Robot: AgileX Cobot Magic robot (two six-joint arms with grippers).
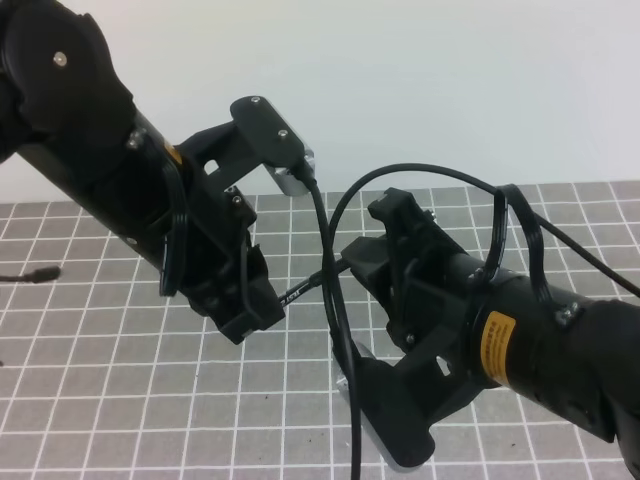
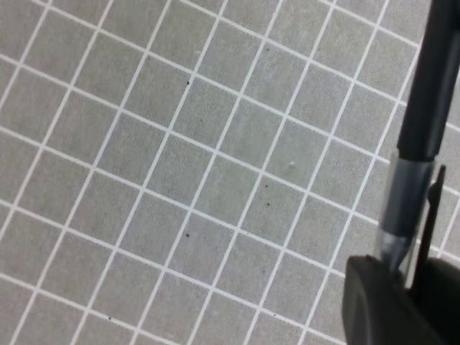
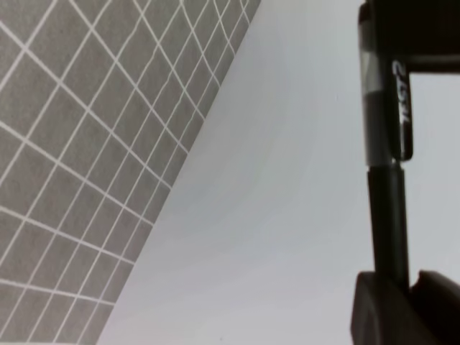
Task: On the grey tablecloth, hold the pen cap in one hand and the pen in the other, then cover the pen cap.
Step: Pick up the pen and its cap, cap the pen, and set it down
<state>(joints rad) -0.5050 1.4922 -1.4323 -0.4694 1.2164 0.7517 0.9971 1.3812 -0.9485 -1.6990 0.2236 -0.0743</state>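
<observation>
Holding both arms up above the grey tablecloth [image 1: 120, 380], I have my two grippers meeting near the middle of the high view, nose to nose. My left gripper [image 1: 262, 305] is clamped tight on the pen cap [image 2: 404, 208], whose greyish translucent body and thin dark clip rise from between my left fingertips [image 2: 381, 302] in the left wrist view. My right gripper [image 1: 362, 258] has its jaws drawn narrow around the pen [image 3: 388, 230], whose black barrel stands straight up from between them in the right wrist view. The barrel runs into the cap's open end, so pen and cap sit in one line, joined, spanning the short gap between my grippers. How far the cap is seated, I cannot tell. Both are well above the cloth, touching nothing else.
</observation>
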